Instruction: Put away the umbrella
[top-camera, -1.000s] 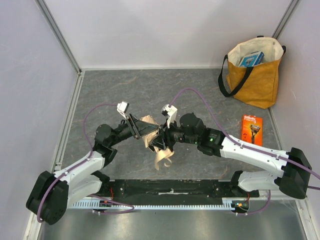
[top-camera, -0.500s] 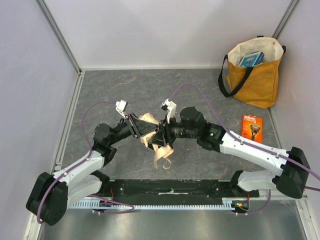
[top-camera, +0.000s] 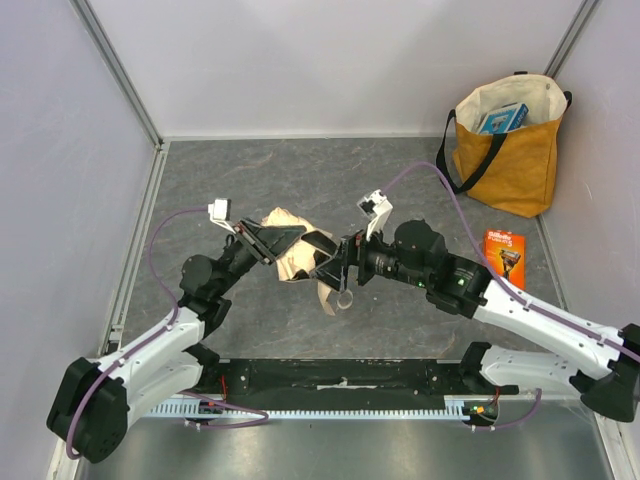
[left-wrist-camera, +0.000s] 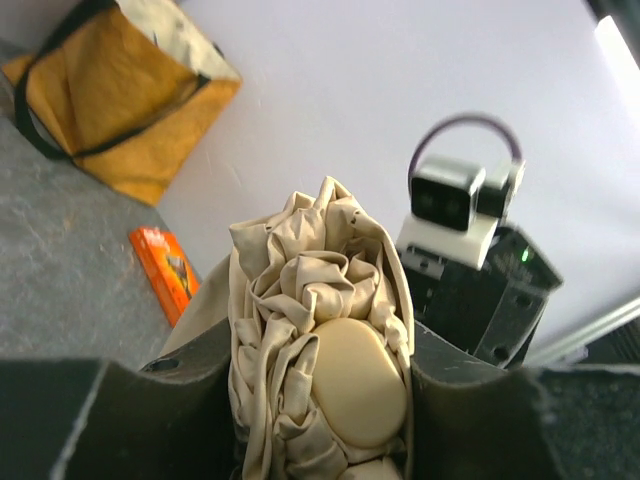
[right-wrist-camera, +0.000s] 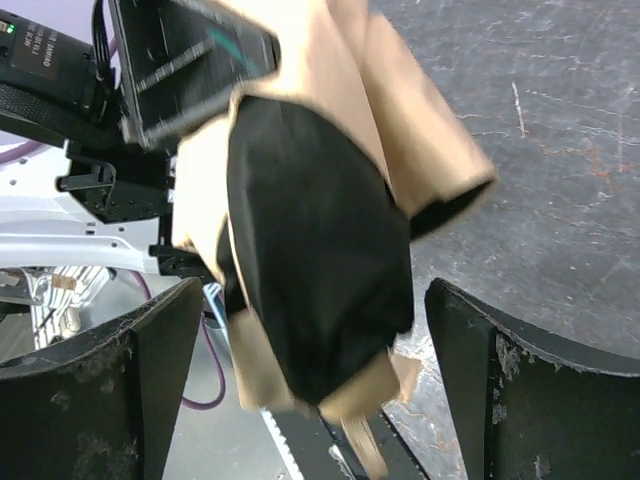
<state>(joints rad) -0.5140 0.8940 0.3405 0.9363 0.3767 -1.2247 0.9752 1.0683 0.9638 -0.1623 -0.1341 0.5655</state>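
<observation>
The umbrella (top-camera: 288, 258) is a crumpled pale beige bundle held above the grey floor mid-table, with a strap and loop dangling below it. My left gripper (top-camera: 286, 242) is shut on it. In the left wrist view the fabric and a cream oval cap (left-wrist-camera: 360, 380) fill the gap between the left gripper's (left-wrist-camera: 320, 410) fingers. My right gripper (top-camera: 328, 265) stands open just to the right of the bundle. In the right wrist view the right gripper's (right-wrist-camera: 310, 390) fingers stand far apart, and the umbrella (right-wrist-camera: 310, 270), beige with a black part, hangs between them untouched.
A mustard-yellow tote bag (top-camera: 505, 140) with black straps stands open at the back right corner, a blue box inside; it also shows in the left wrist view (left-wrist-camera: 120, 100). An orange razor pack (top-camera: 504, 258) lies flat in front of it. Walls enclose the floor on three sides.
The left gripper closed on the umbrella and carried it slightly left and back. The right gripper let go, opened wide and drew back to the right.
</observation>
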